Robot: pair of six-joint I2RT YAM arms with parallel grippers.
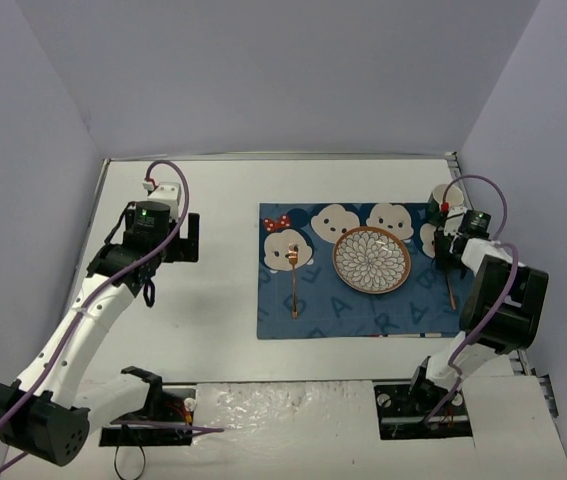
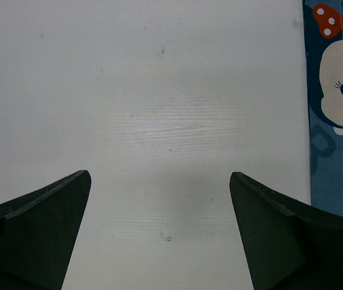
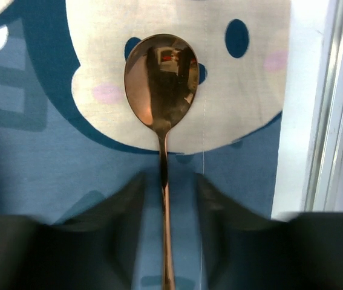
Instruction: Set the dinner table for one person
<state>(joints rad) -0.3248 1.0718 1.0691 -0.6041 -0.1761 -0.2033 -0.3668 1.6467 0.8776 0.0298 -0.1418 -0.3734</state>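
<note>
One piece of cutlery matters at this step: the copper-coloured spoon (image 3: 161, 81) lies on the blue cartoon mat (image 1: 363, 310), just right of the patterned plate (image 1: 372, 260). Its handle runs between the fingers of the right claw (image 3: 170, 177). That claw stands narrowly parted, with a strip of mat showing on each side of the handle, so I judge the spoon set down and no longer gripped. To finish well, the jaws should spread wider before any lift. The lift should then go straight up, so neither finger drags the handle askew. The spoon lies close to the mat's right border, and a nudge could push it toward the metal edge (image 3: 325, 121). The left claw (image 2: 159, 175) hangs wide apart and holds nothing, over bare board left of the mat. A fork (image 1: 294, 280) lies on the mat left of the plate. The white surface (image 1: 213, 200), the dinner table itself, fills the floor of the view under mat and arms, faintly grained and lightly scuffed. Plain pale walls close it in on three sides.
</note>
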